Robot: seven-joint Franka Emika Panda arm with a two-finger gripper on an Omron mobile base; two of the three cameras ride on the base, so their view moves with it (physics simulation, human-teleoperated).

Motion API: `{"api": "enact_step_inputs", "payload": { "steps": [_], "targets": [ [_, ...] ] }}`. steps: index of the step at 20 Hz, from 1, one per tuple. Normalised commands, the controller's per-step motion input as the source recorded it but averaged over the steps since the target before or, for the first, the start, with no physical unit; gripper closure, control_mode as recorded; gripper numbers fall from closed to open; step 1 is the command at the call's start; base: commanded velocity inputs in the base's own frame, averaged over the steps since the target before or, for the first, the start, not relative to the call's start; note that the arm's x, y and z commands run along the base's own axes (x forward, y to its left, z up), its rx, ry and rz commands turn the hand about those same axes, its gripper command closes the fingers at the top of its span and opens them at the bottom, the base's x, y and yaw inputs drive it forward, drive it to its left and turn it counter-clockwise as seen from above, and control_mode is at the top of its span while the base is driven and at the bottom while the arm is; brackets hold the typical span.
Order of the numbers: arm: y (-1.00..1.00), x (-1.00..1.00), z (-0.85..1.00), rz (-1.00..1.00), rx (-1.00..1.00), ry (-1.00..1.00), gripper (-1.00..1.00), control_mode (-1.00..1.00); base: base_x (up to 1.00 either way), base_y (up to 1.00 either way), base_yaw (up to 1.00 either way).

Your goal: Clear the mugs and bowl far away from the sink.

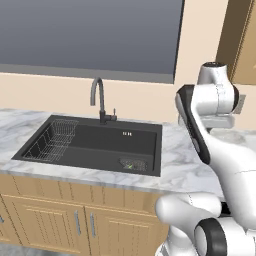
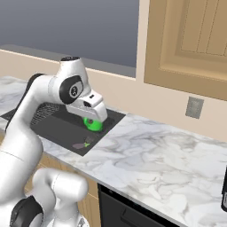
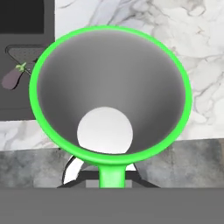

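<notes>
A bright green mug [image 2: 93, 125] hangs under my hand, with my gripper [image 2: 92, 118] shut on it at its handle. It hovers over the right end of the dark sink [image 2: 62, 126], close to the marble counter [image 2: 155, 164]. In the hand view I look straight down into the green mug [image 3: 109, 70], grey inside with a white bottom. Beneath it lie the sink's corner [image 3: 22, 65] and marble. The sink [image 1: 90, 142] has a wire rack [image 1: 52, 140] on its left and a curved faucet [image 1: 100, 100] behind. The bowl is out of view.
A small purple eggplant [image 2: 82, 144] lies on the sink floor near the drain. The marble counter runs far to the right, where a dark object [image 2: 224, 195] is cut off by the frame edge. A wall outlet [image 2: 194, 107] and an upper cabinet [image 2: 190, 40] are behind.
</notes>
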Motion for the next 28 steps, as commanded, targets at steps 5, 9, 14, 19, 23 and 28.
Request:
{"api": "enact_step_inputs", "payload": {
  "steps": [5, 9, 14, 19, 23, 28],
  "targets": [
    [0.07, -0.75, 0.30, 0.17, 0.00, -0.28, 1.00, -1.00, 0.00, 0.00, 0.00],
    [0.10, -0.60, 0.33, 0.18, -0.02, -0.25, 1.00, -1.00, 0.00, 0.00, 0.00],
    [0.15, -0.53, 0.46, 0.12, -0.03, -0.10, 1.00, -1.00, 0.00, 0.00, 0.00],
    [0.14, -0.44, 0.51, 0.05, -0.01, -0.02, 1.00, -1.00, 0.00, 0.00, 0.00],
    [0.11, -0.33, 0.33, 0.04, 0.00, 0.00, 1.00, -1.00, 0.00, 0.00, 0.00],
    [0.10, -0.30, 0.22, 0.05, 0.00, 0.00, 1.00, -1.00, 0.00, 0.00, 0.00]
  ]
}}
